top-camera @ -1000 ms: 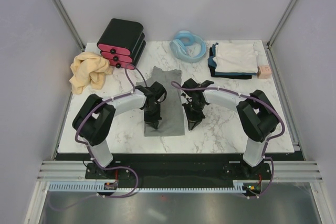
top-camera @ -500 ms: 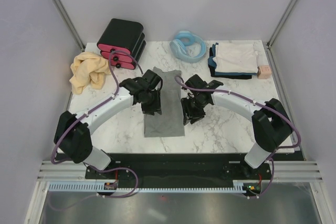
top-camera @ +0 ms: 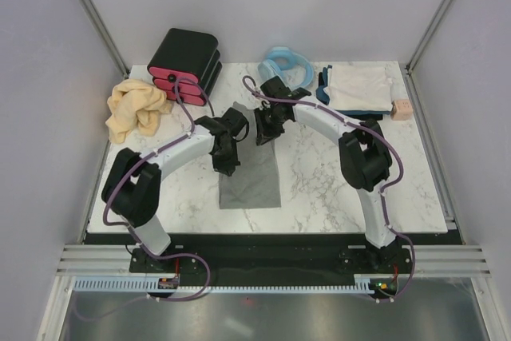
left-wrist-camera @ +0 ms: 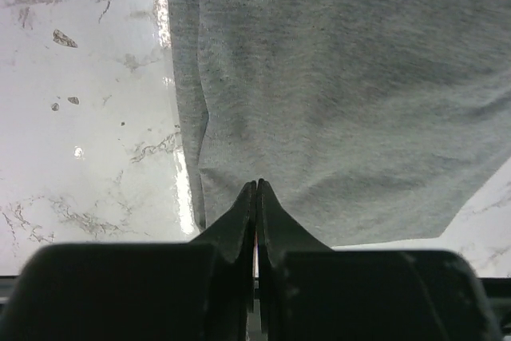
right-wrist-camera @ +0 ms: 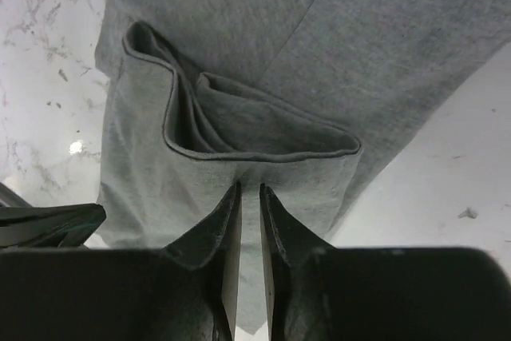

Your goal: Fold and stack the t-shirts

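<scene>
Our right fingers (right-wrist-camera: 219,225) hover empty over the grey shirt (top-camera: 251,185); our left fingers (left-wrist-camera: 242,217), pressed together, hover above.

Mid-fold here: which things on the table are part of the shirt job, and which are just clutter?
Job: grey t-shirt, tan-yellow t-shirt, folded shirt stack.
Lying about: black box with pink drawers, light-blue hose, small pink block.

the grey t-shirt (left-wrist-camera: 343,93) is soft, matt, heathered knit cloth; the table (left-wrist-camera: 88,133) is glossy, white, veined marble-look; the left tool (left-wrist-camera: 256,187) looks matt black plastic.
</scene>
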{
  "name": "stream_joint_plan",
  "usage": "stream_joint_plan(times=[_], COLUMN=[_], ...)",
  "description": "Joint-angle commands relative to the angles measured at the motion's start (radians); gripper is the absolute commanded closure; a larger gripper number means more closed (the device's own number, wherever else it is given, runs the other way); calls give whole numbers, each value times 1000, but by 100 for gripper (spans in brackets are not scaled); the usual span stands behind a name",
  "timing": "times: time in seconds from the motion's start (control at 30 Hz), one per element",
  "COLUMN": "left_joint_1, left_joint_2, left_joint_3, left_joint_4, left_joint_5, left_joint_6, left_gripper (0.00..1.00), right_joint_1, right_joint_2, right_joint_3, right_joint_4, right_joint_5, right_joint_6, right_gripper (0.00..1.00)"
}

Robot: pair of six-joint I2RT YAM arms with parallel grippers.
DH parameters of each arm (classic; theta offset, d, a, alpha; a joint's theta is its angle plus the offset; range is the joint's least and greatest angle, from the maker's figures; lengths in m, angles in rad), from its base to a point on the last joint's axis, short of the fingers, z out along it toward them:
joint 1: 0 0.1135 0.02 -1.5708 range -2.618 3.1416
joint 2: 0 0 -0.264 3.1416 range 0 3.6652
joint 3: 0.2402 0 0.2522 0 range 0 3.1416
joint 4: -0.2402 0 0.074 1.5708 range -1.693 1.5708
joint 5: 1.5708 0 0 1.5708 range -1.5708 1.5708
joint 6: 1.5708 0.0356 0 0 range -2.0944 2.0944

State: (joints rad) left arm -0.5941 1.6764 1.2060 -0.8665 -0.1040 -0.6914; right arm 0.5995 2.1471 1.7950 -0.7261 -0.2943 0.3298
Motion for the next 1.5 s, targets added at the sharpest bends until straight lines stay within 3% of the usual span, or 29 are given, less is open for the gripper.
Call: stream_joint_plan(times=[0.0,0.23,0.57,0.7,0.73,0.83,1.0,1.23,1.47], left_joint_1=[4,13,17,20,23,42,122,286,300], left_joint_2=[61,236,200,192,180,74,-40,94,272], left_joint_3=[69,147,63,72,76,119,268,366,449], left_joint_4=[35,0,-8,-19,-22,-28,-69,-135,-120], left_joint_5=[-56,-43,-79,-76,-91,-129,-177,-148,-123], left_joint_6=[-7,-3,-39,-39,-45,-51,-28,-11,-37], left_gripper=[98,98,98,98,96,76,60,60,59], right_joint_1=[-1,-17,-56,-69,-72,-78,-81,-75,-46], right_joint_2=[52,91,129,122,116,65,4,-101,-179], right_joint_3=[87,47,52,56,73,118,190,45,-115], right_joint_4=[-47,-87,-85,-81,-81,-81,-104,-76,2], right_joint_5=[18,109,178,146,138,123,98,0,-72], right_joint_6=[-34,-49,-44,-41,-41,-32,-20,31,55], right_gripper=[78,81,79,71,69,62,61,63,62])
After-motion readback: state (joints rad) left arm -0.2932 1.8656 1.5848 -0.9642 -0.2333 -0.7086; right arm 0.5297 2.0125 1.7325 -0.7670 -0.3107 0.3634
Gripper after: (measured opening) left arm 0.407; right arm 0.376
